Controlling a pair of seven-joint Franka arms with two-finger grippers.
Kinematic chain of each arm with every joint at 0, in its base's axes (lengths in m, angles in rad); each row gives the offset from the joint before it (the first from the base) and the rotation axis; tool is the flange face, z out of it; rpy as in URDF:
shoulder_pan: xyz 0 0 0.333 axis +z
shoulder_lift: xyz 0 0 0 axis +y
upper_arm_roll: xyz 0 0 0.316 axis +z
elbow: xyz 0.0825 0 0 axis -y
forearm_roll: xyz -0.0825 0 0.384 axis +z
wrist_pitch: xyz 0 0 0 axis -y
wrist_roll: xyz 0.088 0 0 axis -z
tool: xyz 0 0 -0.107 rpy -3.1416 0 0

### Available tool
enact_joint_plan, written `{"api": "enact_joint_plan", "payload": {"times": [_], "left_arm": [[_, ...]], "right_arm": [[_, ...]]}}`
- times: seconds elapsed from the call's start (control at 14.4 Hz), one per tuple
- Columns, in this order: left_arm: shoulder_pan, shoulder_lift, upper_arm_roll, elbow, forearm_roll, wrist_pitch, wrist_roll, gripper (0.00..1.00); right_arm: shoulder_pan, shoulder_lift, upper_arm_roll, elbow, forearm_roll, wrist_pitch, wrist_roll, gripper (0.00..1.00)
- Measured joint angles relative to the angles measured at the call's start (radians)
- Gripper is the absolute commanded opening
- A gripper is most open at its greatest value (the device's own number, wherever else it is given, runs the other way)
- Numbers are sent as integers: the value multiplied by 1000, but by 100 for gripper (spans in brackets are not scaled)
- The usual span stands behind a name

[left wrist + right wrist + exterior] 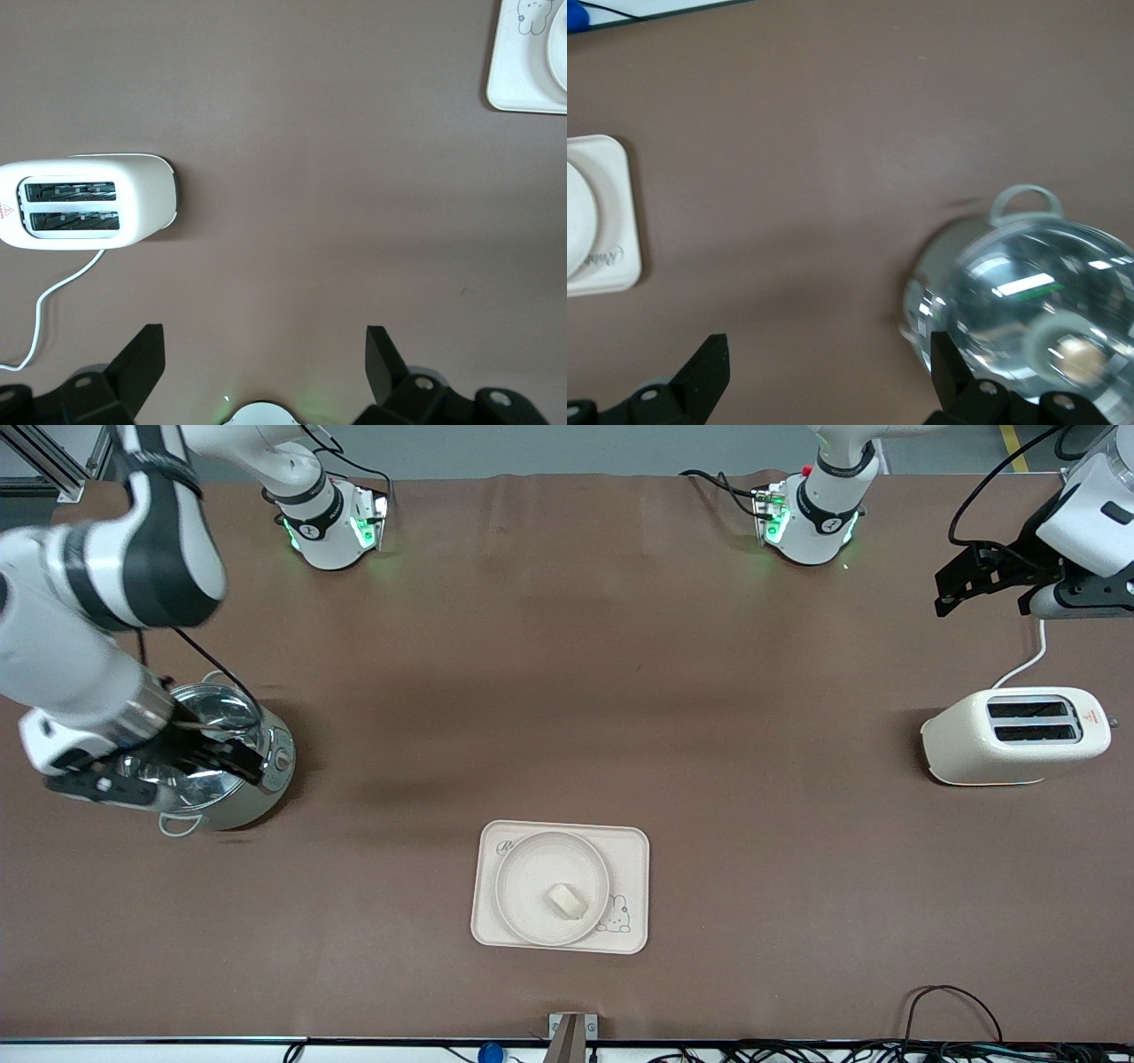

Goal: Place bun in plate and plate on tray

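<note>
The bun (567,901) lies in the round cream plate (523,865), and the plate sits on the cream rectangular tray (631,852) near the front camera, mid-table. My right gripper (168,772) is open and empty over the steel pot, well away from the tray. In the right wrist view the gripper (831,372) shows wide-open jaws, with a tray corner (616,230) and the plate's edge (576,221) in view. My left gripper (979,598) is open and empty, up above the table near the toaster. In the left wrist view (266,363) its jaws are spread, and a tray corner (518,80) shows.
A steel pot (221,779) with handles stands toward the right arm's end of the table; it also shows in the right wrist view (1028,292). A cream toaster (1014,735) with a white cord stands toward the left arm's end, and shows in the left wrist view (84,202).
</note>
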Motion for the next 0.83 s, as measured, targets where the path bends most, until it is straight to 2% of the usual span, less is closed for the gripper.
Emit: {"api": "enact_joint_plan", "payload": {"times": [0.14,0.28,0.35,0.55,0.62,0.83], "left_arm": [[0,0,0,0,0,1,0,100],[-1,1,-1,0,0,3,0,100],[-1,1,-2,0,0,4,0,100],[-4,1,-5,1,0,6,0,100],[-4,1,-5,3,0,8,0,100],[-4,1,-5,14,0,10,0,100]], "right_arm": [[-4,-89,-6,14,-41,-145,-1,100],[-34,-172,3,19,-79,-232,-35,100],[-76,-200,23,19,-83,-260,-77,100],[-279,-227,160,48,-82,-298,-149,100],[-315,-227,189,64,-80,-308,-154,100],[-342,-226,212,74,-29,-329,-165,100]]}}
